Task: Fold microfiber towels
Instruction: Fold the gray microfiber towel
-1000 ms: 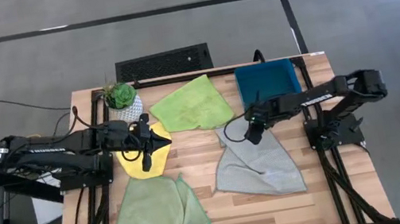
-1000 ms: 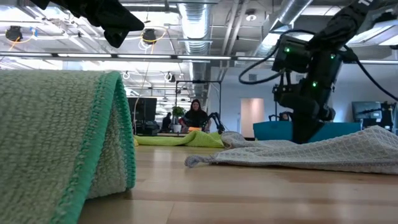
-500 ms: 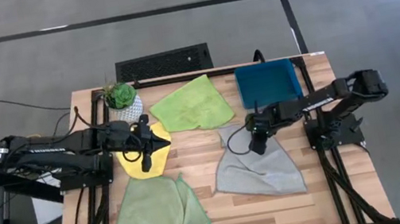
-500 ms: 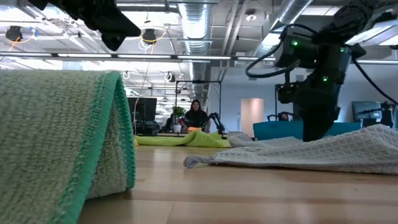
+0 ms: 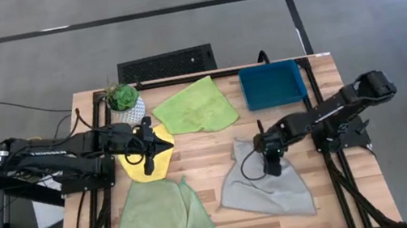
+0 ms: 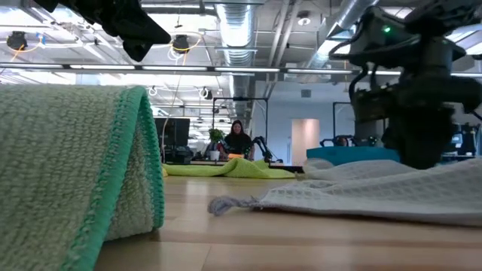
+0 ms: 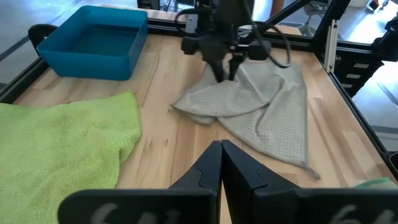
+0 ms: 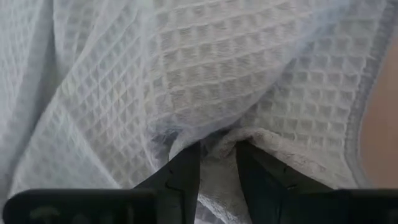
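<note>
With its jaws part open, the right gripper is down at a fold of the grey towel (image 5: 268,185) near the worktop's right edge, probably to drag it flat for folding. Jaws together, the left gripper (image 5: 147,153) is waiting over the yellow towel (image 5: 137,167).

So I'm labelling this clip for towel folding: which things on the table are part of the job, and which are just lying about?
Part of the job:
- grey towel, under the right gripper
- yellow towel, under the left gripper
- lime green towel
- pale green towel

Just lying about:
- teal tray
- small potted plant
</note>
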